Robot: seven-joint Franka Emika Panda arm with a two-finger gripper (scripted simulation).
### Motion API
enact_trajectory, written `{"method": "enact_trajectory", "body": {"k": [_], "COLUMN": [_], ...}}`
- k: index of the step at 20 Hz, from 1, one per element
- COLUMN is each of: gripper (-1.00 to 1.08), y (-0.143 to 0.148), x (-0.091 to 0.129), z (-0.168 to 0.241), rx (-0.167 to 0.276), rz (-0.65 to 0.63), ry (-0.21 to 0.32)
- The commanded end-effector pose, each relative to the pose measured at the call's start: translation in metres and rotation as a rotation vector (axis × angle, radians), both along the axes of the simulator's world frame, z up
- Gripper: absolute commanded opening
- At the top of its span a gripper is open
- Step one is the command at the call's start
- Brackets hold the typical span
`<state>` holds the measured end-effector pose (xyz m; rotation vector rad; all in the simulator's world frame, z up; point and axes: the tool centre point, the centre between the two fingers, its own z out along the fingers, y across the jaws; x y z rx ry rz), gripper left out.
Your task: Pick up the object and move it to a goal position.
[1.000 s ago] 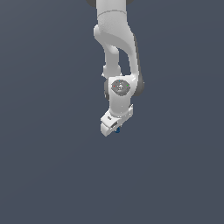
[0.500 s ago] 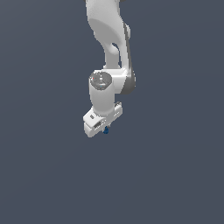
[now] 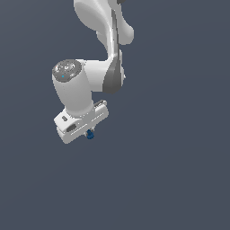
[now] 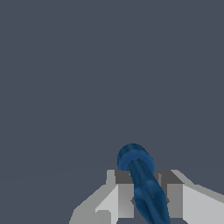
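Observation:
The object is a small dark blue lumpy piece (image 3: 90,134) that peeks out just under the white hand of the arm in the exterior view. In the wrist view it is a blue rod with a rounded knob end (image 4: 141,179), held between the two grey fingers (image 4: 124,197). My gripper (image 3: 89,133) is shut on it and carries it above the plain grey ground. Most of the fingers are hidden behind the hand in the exterior view.
The white and grey arm (image 3: 101,49) reaches down from the top of the exterior view. Around it is only uniform dark grey ground (image 3: 170,179). No goal marker shows in either view.
The arm has swung toward the exterior view's left and turned its wrist, carrying the blue object along in the shut gripper.

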<state>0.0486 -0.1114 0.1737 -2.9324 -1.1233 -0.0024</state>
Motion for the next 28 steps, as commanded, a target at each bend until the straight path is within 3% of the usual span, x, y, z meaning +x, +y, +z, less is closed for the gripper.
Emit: {"method": "enact_trajectory", "body": {"k": [1,14,28], "gripper": [-1.0,-1.0,-1.0], "y": [-0.017,-0.081,-0.12], "x": [0.009,0.045,0.069], "z": [0.014,0.066,0.098], "rx": [0.001,-0.001,-0.002], "rz": [0.001,0.001,0.001], "ry": [0.001,0.001,0.001]}}
